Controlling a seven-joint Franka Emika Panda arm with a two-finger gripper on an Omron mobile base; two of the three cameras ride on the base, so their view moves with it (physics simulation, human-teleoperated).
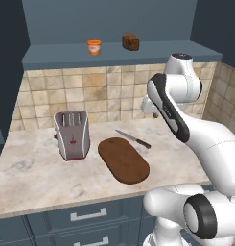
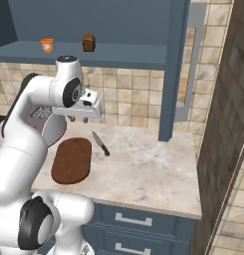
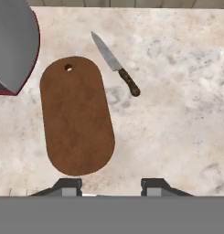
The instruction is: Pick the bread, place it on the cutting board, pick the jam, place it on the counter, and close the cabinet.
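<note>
The bread [image 1: 130, 42] [image 2: 88, 43] and the orange jam [image 1: 94, 47] [image 2: 47, 46] stand apart on the shelf of the open cabinet [image 2: 173, 69]. The oval cutting board [image 1: 123, 160] [image 2: 72, 160] [image 3: 77, 121] lies bare on the counter [image 1: 37, 173] [image 2: 143, 169]. My gripper [image 2: 78, 119] [image 3: 111, 185] hangs high over the counter, pointing down just off the board's near end. Its fingers stand apart with nothing between them, so it is open.
A silver toaster [image 1: 72, 134] [image 3: 13, 41] stands left of the board. A knife [image 1: 133, 139] [image 2: 101, 144] [image 3: 115, 64] lies just right of it. The open cabinet door juts out over the counter's right part. A tiled wall [image 2: 223, 124] closes the right side.
</note>
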